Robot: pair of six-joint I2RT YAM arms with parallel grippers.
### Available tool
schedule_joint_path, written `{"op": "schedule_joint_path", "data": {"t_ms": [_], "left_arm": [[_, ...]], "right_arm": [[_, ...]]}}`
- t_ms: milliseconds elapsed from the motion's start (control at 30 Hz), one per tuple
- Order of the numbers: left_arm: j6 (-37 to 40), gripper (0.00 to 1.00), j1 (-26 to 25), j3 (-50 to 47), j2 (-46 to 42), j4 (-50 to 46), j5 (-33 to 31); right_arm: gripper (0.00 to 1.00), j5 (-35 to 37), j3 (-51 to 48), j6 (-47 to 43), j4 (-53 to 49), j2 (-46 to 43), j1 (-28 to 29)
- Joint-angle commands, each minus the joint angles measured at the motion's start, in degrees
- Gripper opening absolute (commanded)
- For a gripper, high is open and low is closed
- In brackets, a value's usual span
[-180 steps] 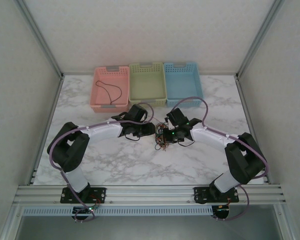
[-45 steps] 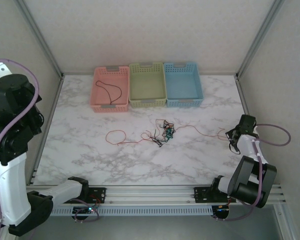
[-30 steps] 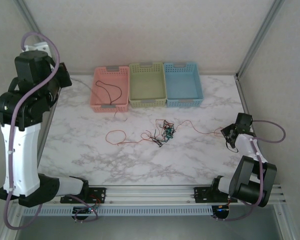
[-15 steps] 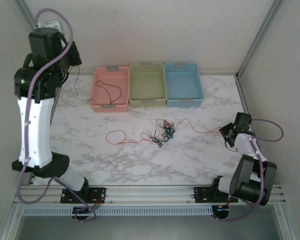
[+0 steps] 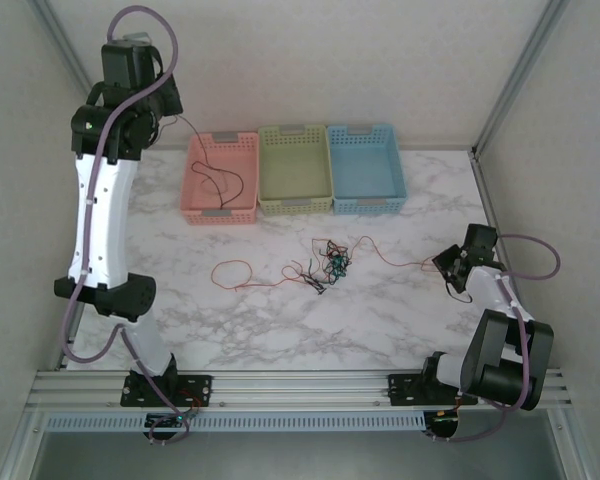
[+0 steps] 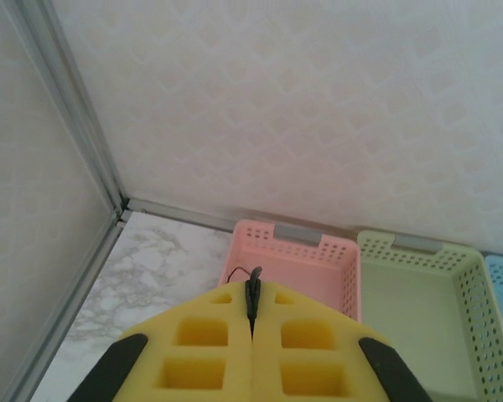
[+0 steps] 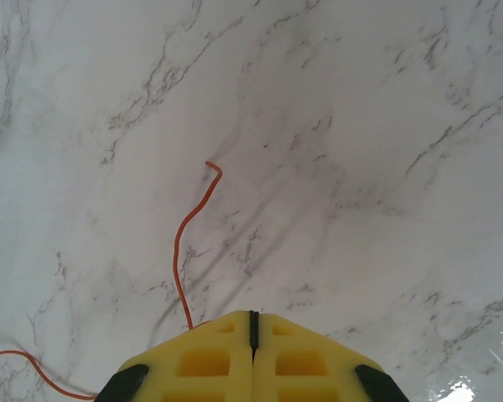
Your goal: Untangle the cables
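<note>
We found the left gripper [image 6: 251, 315] raised high over the far left corner of the table [image 5: 280, 325], its jaws pressed fully together on the end of a black cable [image 6: 253, 283]. In the top view, that thin cable hung down from it into the pink basket [image 5: 220, 141], where the rest of it lay in a loose loop. The right gripper [image 7: 252, 325] sat low near the right edge, jaws likewise shut tight on a red-orange cable [image 7: 175, 255]. This cable ran back across the marble to the small knot of cables [image 5: 330, 262] in the middle, and a red loop lay on the table to the knot's left. We judged the step in hand to be dropping the freed black cable into the pink basket. To do it well, we thought the left arm should come down over the basket's middle before opening, so the springy end fell inside the rim and not over it. Meanwhile the right should keep only a gentle pull, enough to hold its strand straight without dragging the knot.
</note>
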Motion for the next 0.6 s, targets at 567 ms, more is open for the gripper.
{"op": "schedule_joint_path", "data": {"t_ms": [567], "left_arm": [[-2.3, 0.0, 1.9, -1.7, 19.4, -0.3, 13.9]], "right_arm": [[0.0, -1.8, -0.6, -1.0, 0.2, 0.7, 0.4]]}}
